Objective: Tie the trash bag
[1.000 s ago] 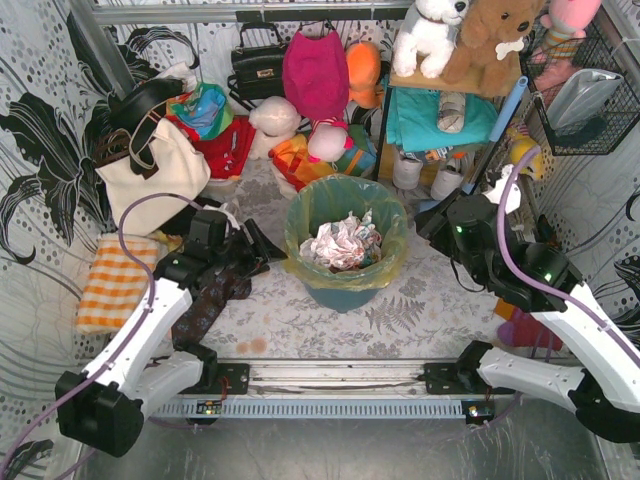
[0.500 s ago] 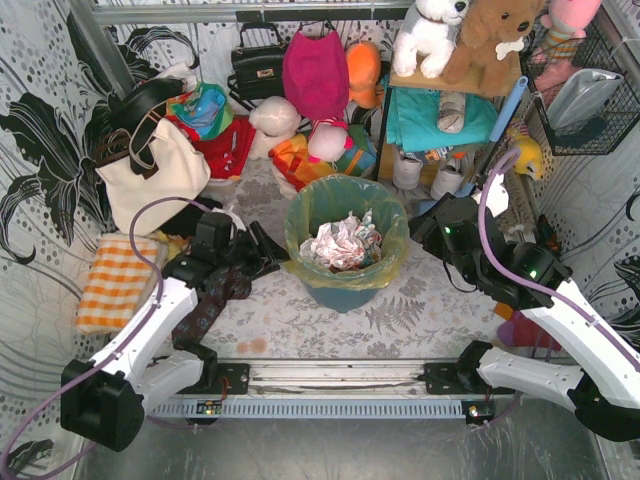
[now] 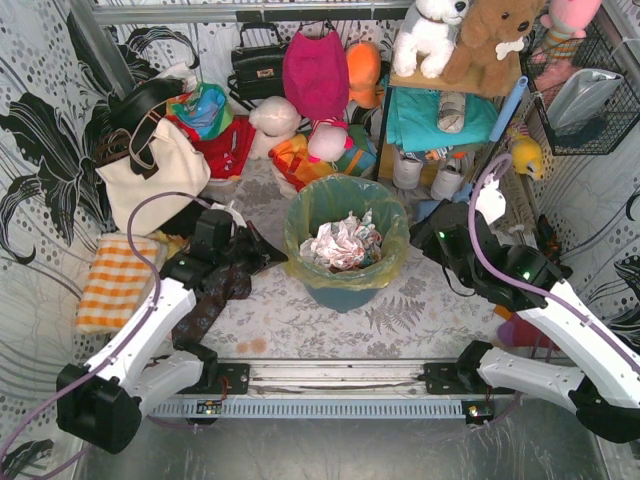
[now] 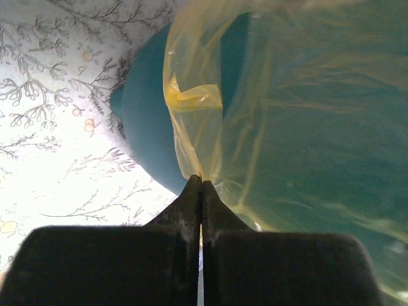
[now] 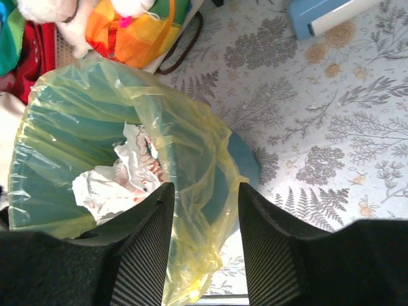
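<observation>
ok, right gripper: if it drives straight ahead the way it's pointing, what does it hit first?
Most likely the trash bag: its folded-over rim lies directly ahead, between the open fingers of the right gripper, with the teal bin wall just behind. Depth is hard to judge.

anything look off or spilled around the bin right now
Nothing spilled or damaged. The trash bag lines the bin with the crumpled paper inside. Only its hem hangs unevenly down the bin's side, where the shut left gripper seems to pinch a fold.
</observation>
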Tool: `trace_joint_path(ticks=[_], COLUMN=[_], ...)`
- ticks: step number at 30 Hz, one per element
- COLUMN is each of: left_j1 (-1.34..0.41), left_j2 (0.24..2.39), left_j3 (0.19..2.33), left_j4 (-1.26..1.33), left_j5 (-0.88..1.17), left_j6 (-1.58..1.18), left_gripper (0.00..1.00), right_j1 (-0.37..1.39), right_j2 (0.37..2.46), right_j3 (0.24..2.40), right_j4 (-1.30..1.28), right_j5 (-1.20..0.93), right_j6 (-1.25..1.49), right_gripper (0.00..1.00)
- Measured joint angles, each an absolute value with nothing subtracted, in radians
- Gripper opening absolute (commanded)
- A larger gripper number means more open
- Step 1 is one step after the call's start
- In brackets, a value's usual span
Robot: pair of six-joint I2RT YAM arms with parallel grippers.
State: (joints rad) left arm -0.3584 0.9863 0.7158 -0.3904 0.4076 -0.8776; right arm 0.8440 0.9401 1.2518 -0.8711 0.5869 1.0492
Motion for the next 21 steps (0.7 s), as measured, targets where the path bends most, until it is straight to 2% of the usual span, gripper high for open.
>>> trace_joint_path(ticks=[6, 12, 18, 21], left_j1=[-0.360, -0.360, -0.360, -0.360], left_j2=[0.947, 0.939, 0.927, 0.925], left_j3=[0.810, 0.886, 0.891, 0.891], left_j4=[-0.451, -0.512, -0.555, -0.570], left_j5=[0.367, 0.326, 0.309, 0.309], left_j6=[-0.851, -0.817, -0.804, -0.797], left_gripper=[0.00, 0.00, 0.00, 0.00], right_j1=[0.844, 0.776, 0.477, 0.411], right_j2=[0.875, 0.863, 0.830, 0.818], right_j3=[1.196, 1.121, 0.922, 0.833], right_j4=[-0.907, -0.903, -0.742, -0.636], right_j5=[0.649, 0.623, 0.319, 0.143], right_j6=[1.054, 1.035, 0.954, 0.948], right_gripper=[0.61, 0.62, 0.57, 0.54])
